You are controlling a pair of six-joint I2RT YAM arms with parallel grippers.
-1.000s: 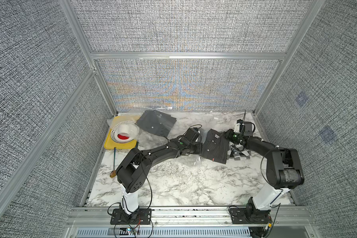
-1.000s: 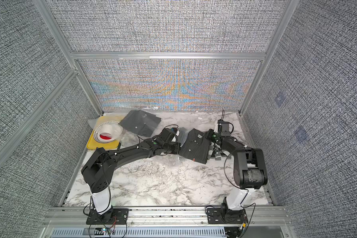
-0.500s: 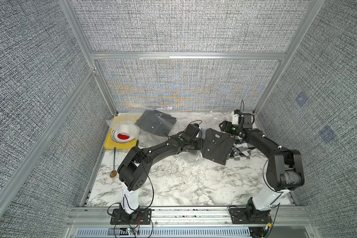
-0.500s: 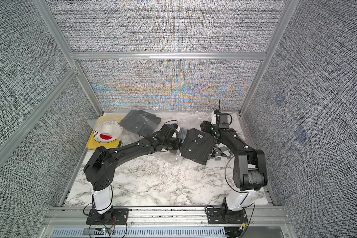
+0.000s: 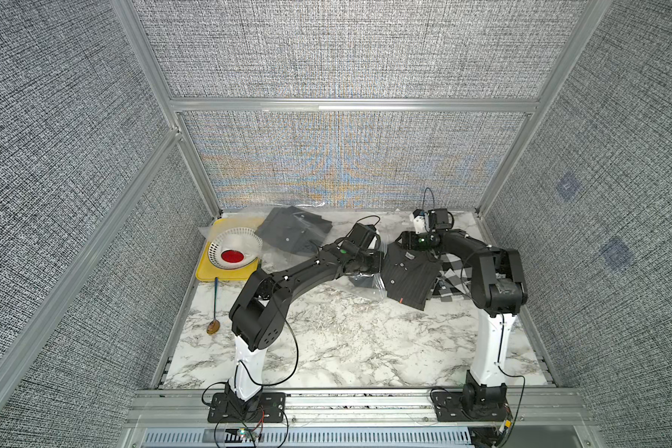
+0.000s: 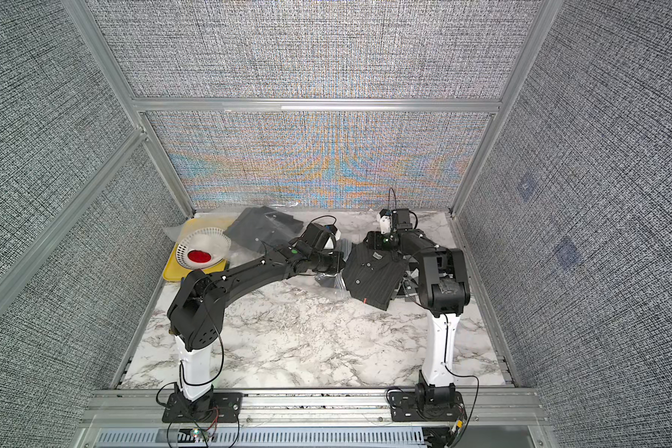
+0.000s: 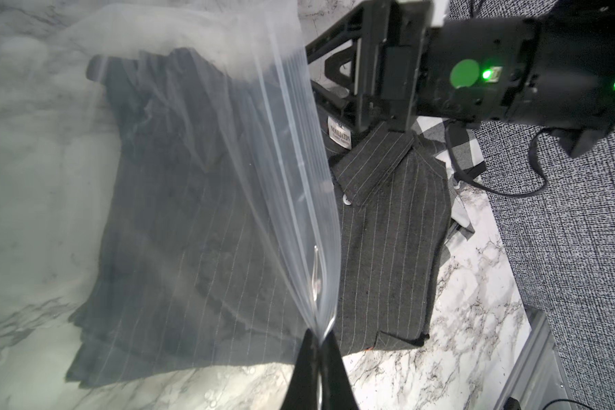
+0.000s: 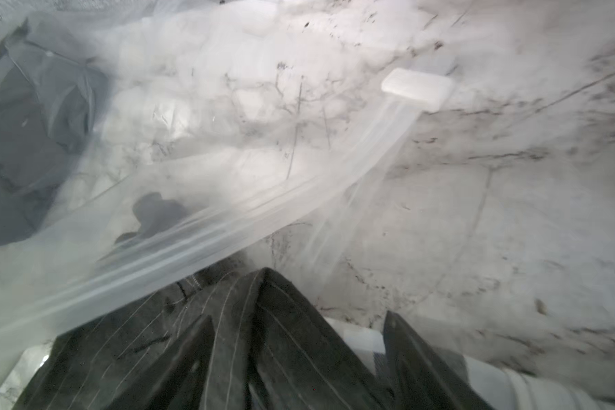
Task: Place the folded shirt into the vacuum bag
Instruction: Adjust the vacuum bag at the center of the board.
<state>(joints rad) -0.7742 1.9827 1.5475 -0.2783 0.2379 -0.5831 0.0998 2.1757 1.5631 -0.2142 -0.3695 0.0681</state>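
The folded shirt (image 5: 408, 279) at the mouth of the vacuum bag (image 7: 228, 142).
I see the dark pinstriped shirt flat on the counter (image 5: 346, 341), partly veiled by clear plastic; left claw (image 7: 316, 340) pinches the bag's edge, right claw (image 8: 297, 316) gapes over the collar; another dark garment (image 5: 291, 232) shows through the bag.

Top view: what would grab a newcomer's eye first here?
The black left arm and right arm meet over a dark pinstriped shirt at the far middle of the marble table. The left fingers pinch the edge of a clear bag. Far left, a white basket with something red inside sits on a yellow tray.
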